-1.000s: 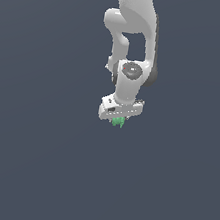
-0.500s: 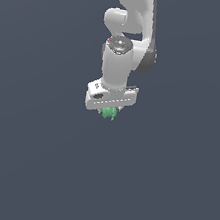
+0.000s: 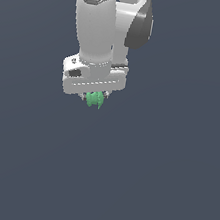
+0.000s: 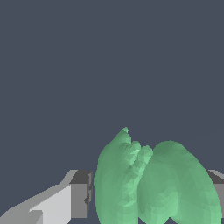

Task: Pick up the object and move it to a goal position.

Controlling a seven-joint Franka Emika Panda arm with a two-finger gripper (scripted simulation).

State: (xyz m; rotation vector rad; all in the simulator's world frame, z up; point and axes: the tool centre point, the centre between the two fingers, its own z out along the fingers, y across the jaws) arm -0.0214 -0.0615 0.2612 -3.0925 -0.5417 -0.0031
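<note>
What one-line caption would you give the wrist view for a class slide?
Wrist view: the gripper shut on the lumpy green object, against plain dark grey.

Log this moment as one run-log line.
phase: carry | hand: shut on green object | object: off the floor, between the fingers | goal: not visible

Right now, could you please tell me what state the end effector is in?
End effector: closed on the green object, which sits between its fingers in the wrist view.
</note>
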